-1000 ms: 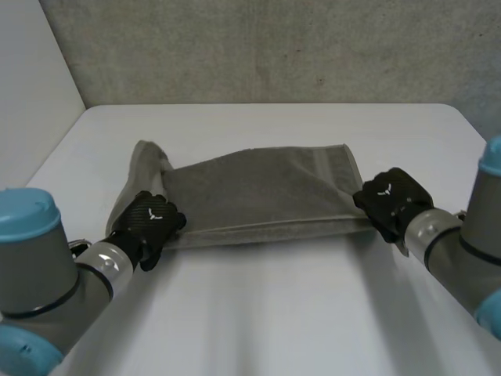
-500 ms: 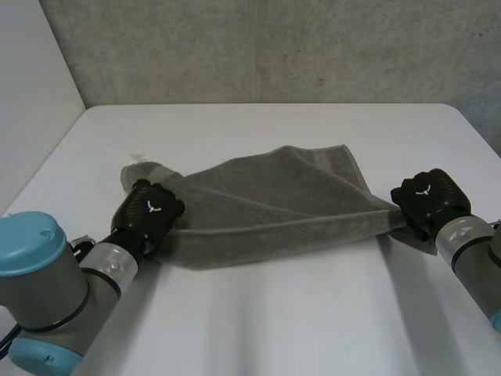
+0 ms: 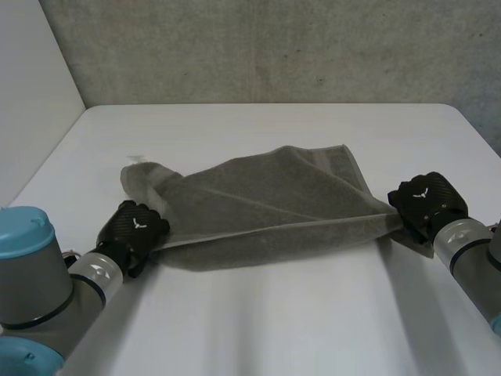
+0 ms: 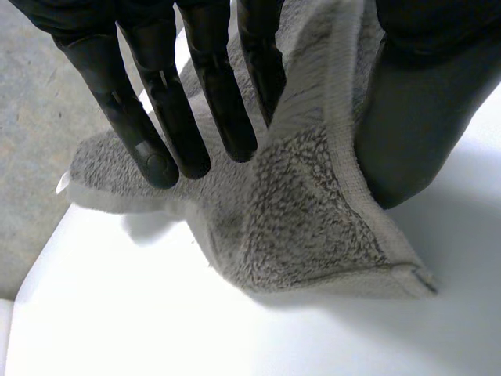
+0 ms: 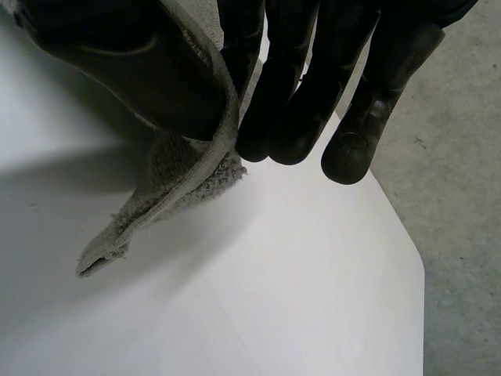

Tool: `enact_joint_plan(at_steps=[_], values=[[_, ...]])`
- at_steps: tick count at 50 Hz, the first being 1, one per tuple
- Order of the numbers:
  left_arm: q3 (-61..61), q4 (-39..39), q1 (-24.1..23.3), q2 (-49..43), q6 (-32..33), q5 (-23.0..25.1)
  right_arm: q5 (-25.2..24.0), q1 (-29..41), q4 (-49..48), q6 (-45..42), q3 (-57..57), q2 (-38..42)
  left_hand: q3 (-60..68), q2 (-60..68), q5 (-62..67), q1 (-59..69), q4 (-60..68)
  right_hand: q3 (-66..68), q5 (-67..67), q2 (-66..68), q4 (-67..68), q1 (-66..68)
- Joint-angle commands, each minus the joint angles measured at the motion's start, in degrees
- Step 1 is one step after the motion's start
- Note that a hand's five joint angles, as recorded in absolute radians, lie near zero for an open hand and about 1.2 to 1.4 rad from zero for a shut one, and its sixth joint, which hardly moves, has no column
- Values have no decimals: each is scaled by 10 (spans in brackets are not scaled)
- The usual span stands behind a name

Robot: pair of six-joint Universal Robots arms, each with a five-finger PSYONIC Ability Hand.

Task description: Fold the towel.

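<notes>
Head view has the white table (image 3: 266, 313) under everything. The grey towel (image 3: 266, 200) lies across its middle, its long axis running side to side between my two hands. The near edge looks stretched and slightly raised, while the far edge rests on the table beyond my hands. I judge the fold must go forward, away from me, with both arms moving together, since neither is nearer.

My left hand (image 3: 135, 227) pinches the near left corner, the cloth caught between straight fingers (image 4: 223, 102) and thumb (image 4: 415, 117). My right hand (image 3: 427, 200) pinches the near right corner the same way, a small tail of cloth hanging below.

Compared with half a second ago, my left hand has drawn back toward me and the near edge looks tauter. My right hand has barely shifted.
</notes>
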Motion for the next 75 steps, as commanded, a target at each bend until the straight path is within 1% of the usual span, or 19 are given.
enact_joint_plan(at_steps=[1,7,11,18,25,28,33,35,42,44,47,48,49,50,52,55,59,66,75], values=[[14,3,30,-10,0,-6,-1,0,0,0,2,-1,-4,-5,-105,-3,-3,33,14,37,31,28],[33,1,43,-9,-1,-32,0,-4,3,0,-6,-3,283,282,182,284,284,33,14,37,31,28],[44,-4,55,14,-6,-53,2,-6,6,1,-24,-49,283,283,183,285,285,33,14,37,31,28],[76,-7,52,193,-40,-56,2,-7,33,15,-92,-167,283,283,183,285,285,33,14,37,31,28],[158,-64,57,259,-73,-55,-17,-3,207,34,-269,-191,283,283,183,285,285,33,14,37,31,28],[225,-150,58,209,-75,-43,-43,-9,312,24,-340,-136,283,283,183,285,285,33,14,37,31,28],[277,-230,60,127,-74,-40,-45,-6,403,-28,-382,-56,283,283,183,285,285,33,14,37,31,28],[323,-300,58,56,-69,-38,-39,0,428,-61,-389,-33,283,283,183,285,285,33,14,37,31,28],[453,-386,46,-26,-63,-37,-10,26,438,-109,-479,65,283,283,183,285,285,33,14,37,31,28],[494,-383,44,-34,-66,-38,0,37,416,-103,-524,81,283,283,183,285,285,33,14,37,31,28],[593,-280,25,-37,-114,-40,35,65,208,-16,-614,104,283,283,183,285,285,33,14,37,31,28],[593,-279,25,-37,-114,-40,35,65,207,-16,-614,104,283,283,183,285,285,33,14,37,31,28],[593,-217,20,-28,-159,-40,47,65,121,14,-600,96,283,283,183,285,285,33,14,37,31,28],[593,-217,20,-28,-159,-40,47,65,120,15,-599,95,283,283,183,285,285,33,14,37,31,28],[583,-108,27,-5,-249,-41,51,68,51,28,-559,50,283,283,183,285,285,33,14,37,31,28],[567,-88,43,23,-292,-39,45,66,94,26,-546,20,283,283,183,285,285,33,14,37,31,28],[545,-117,44,29,-285,-35,28,72,155,22,-538,36,283,283,183,285,285,33,14,37,31,28],[445,-170,50,31,-220,32,15,69,241,15,-478,37,283,283,183,285,285,33,14,37,31,28],[291,-168,65,50,-122,53,14,61,275,-11,-362,5,283,283,183,285,285,33,14,37,31,28]])
